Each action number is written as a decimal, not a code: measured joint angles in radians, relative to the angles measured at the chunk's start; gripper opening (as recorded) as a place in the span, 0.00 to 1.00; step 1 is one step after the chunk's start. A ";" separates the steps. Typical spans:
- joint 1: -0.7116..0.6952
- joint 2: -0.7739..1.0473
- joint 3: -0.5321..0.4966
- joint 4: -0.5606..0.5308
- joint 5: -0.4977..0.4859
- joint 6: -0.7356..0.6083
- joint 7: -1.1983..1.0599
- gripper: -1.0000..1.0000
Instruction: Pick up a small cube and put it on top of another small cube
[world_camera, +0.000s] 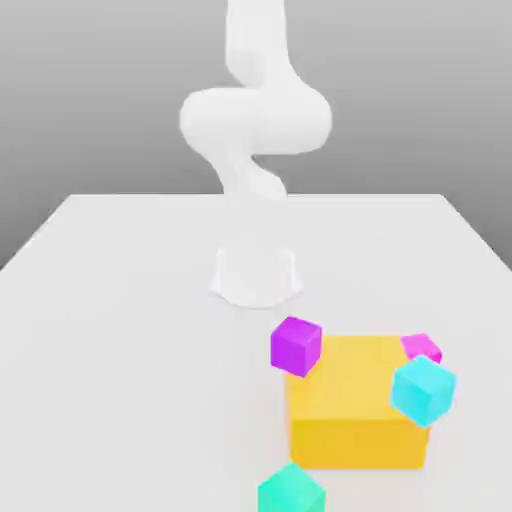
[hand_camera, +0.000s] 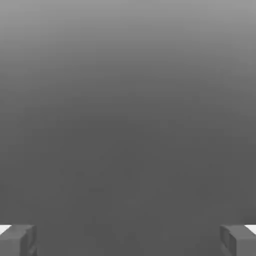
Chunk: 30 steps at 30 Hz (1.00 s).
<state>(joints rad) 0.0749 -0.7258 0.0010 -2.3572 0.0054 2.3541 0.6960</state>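
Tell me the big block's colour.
The big block is orange-yellow, clearest in the exterior view.

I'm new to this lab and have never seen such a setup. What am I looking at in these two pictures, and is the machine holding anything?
These are simulator renders, not photos. The exterior view shows a white robot arm standing on a white table. In front of it sits a big yellow block with small cubes around it: a purple cube, a pink cube, a light blue cube and a teal cube at the near edge. The hand view comes from a camera on the arm's hand: the two grey fingers stand far apart with nothing between them, so nothing is held.
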 joint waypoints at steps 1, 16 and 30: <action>0.036 0.037 0.001 -0.027 0.003 0.026 -0.051 0.50; 0.491 0.539 0.064 -0.396 0.034 0.386 -0.739 0.50; 0.668 0.979 0.025 -0.474 -0.112 0.730 -0.858 0.00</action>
<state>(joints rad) 0.7432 0.2535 0.0265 -2.8309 -0.1064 3.0840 -0.1619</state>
